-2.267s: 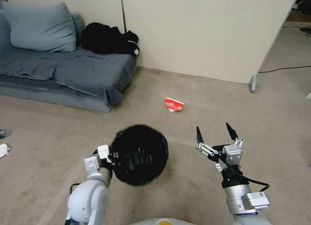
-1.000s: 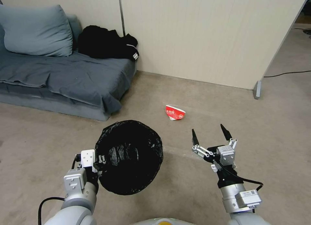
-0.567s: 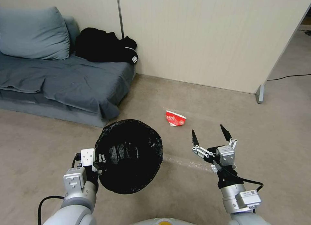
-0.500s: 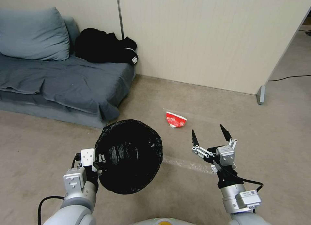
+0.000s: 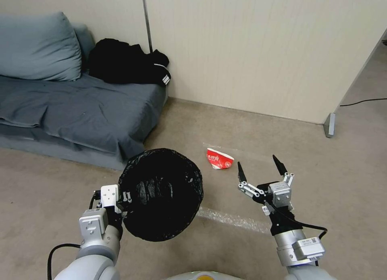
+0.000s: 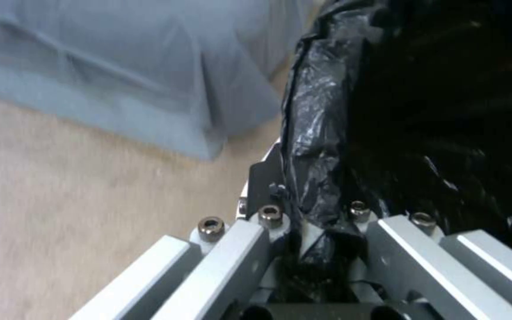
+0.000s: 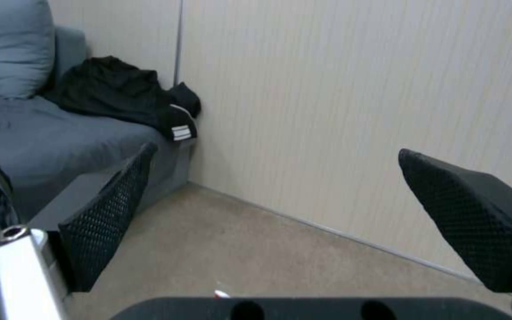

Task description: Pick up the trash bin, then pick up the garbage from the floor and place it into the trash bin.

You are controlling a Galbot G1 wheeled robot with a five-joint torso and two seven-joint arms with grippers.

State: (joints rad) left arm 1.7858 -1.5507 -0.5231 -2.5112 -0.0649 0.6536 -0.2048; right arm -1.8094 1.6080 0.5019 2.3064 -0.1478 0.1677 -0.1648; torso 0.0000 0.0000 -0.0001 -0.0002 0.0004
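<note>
In the head view my left gripper is shut on the rim of the trash bin, a round bin lined with a crinkly black bag, held off the floor with its mouth facing up. The left wrist view shows the black bag pinched between the fingers. A red-and-white crushed carton, the garbage, lies on the beige carpet just ahead of my right gripper. That gripper hovers open, its black fingertips spread wide with nothing between them.
A grey-blue sofa with a cushion and a black garment stands at the left. A beige partition wall runs across the back, its foot at the right. A pale tape line crosses the carpet.
The whole head view has shifted: sofa, wall and carton slid down and towards me as the robot drove forward. The carton is now close to the right gripper. My left arm has risen with the bin; the right arm holds nearly the same pose.
</note>
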